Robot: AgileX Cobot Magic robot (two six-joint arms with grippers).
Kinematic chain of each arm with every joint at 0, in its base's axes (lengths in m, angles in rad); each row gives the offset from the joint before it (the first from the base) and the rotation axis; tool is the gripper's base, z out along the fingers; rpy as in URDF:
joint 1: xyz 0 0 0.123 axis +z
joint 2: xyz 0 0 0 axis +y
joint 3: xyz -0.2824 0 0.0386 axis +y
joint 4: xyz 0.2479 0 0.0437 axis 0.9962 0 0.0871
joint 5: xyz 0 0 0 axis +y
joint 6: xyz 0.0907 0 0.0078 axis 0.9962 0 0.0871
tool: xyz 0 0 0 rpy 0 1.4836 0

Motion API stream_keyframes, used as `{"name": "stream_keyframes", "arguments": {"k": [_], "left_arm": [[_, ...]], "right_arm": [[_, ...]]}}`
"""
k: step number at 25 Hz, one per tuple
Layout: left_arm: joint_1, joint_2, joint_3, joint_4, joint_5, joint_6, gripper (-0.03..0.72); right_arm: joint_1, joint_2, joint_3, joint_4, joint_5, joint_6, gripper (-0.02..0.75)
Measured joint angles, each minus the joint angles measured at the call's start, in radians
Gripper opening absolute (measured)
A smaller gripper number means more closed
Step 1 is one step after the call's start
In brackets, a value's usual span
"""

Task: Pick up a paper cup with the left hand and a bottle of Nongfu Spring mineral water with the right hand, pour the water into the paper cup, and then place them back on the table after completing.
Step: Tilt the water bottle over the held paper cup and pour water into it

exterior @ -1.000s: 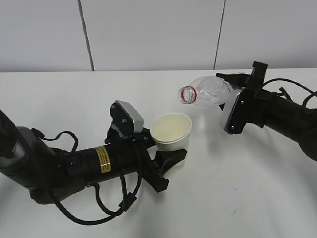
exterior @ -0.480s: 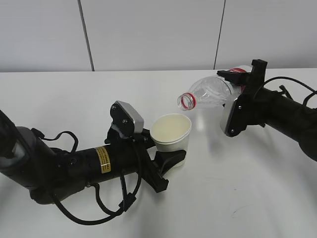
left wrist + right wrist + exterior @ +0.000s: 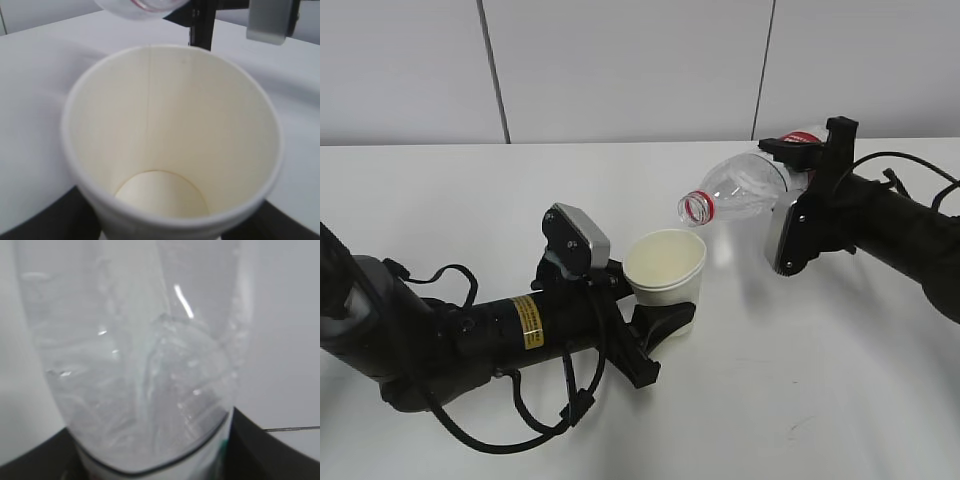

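Both picked up: my left jaws clamp the paper cup (image 3: 666,268), right jaws clamp the tilted bottle (image 3: 745,187) at its one o'clock; cup looks empty, pouring and setting down remain.

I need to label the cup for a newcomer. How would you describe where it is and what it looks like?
On the white table, follow the left hand, the arm with the yellow sticker. Its black gripper holds the paper cup upright: plain, cream inside, open-topped. The clear bottle beside it is tilted, red-ringed at the neck.

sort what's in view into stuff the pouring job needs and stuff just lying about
Job: paper cup held by left hand; tilted, uncapped bottle held by right hand; table.
Lying about: nothing on the tabletop; only the wall behind.
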Motion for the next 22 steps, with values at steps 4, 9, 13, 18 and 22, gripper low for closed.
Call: {"name": "stream_keyframes", "arguments": {"k": [4,9,13,18,22], "left_arm": [[0.000,0.000,0.000,0.000,0.001,0.000,0.404],[0.000,0.000,0.000,-0.001,0.003,0.000,0.404],[0.000,0.000,0.000,-0.001,0.004,0.000,0.404],[0.000,0.000,0.000,-0.001,0.004,0.000,0.404],[0.000,0.000,0.000,-0.001,0.004,0.000,0.404]], "right_arm": [[0.000,0.000,-0.009,0.000,-0.004,-0.016,0.388],[0.000,0.000,-0.009,0.000,-0.004,-0.020,0.388],[0.000,0.000,-0.009,0.000,-0.004,-0.026,0.387],[0.000,0.000,-0.009,0.000,-0.005,-0.050,0.387],[0.000,0.000,-0.009,0.000,-0.005,-0.061,0.387]]}}
